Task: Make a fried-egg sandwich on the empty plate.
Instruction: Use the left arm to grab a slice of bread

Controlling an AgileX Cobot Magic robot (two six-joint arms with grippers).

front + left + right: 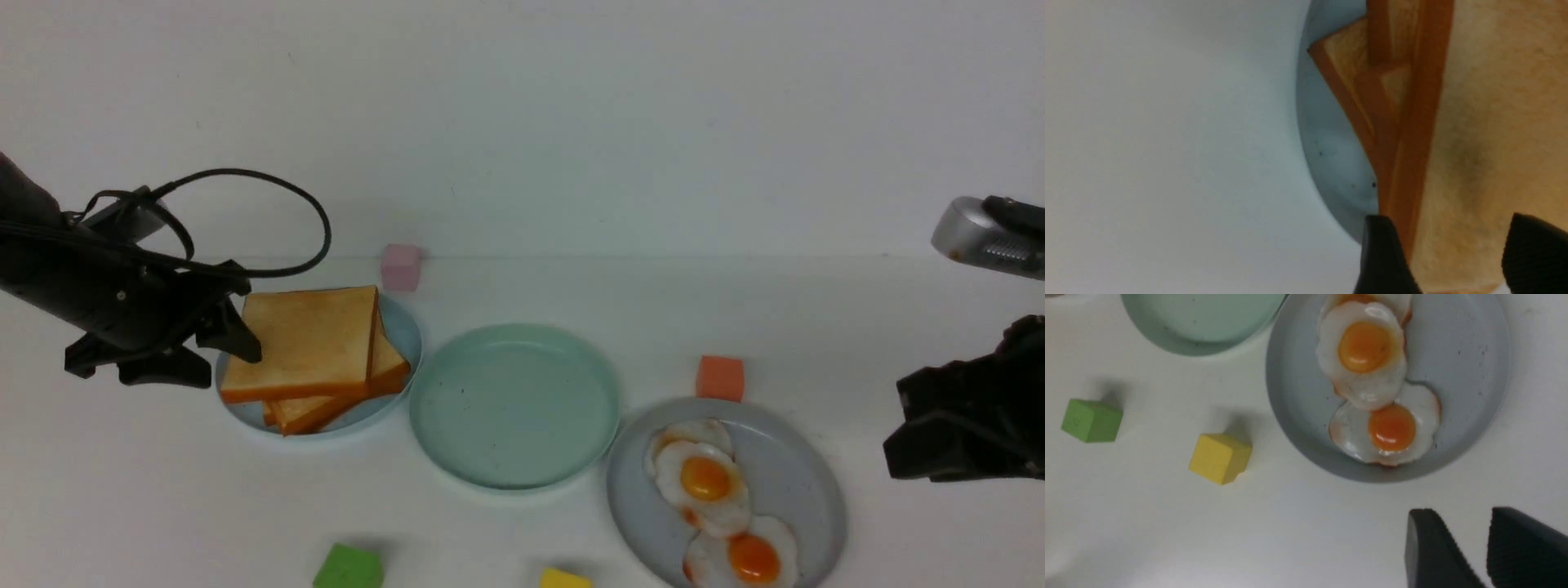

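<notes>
Mint-green plate [514,408]: bare, on desk [163,490] between toast pile [326,400] and fried eggs [706,482]; sandwich unbuilt | left jaws: apart, astride top toast slice [1486,122], likely lifting it first | right jaws: apart, empty, near grey plate [796,457]

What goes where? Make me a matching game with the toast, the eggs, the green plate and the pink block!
Things:
1. toast slices
2. fried eggs
3. mint-green plate
4. pink cube

Places or states:
A. on the grey plate
B. at the very back, on no plate
C. piled on the pale-blue plate
D. in the middle, with nothing on it

Right pairs: 1-C, 2-A, 3-D, 4-B.
</notes>
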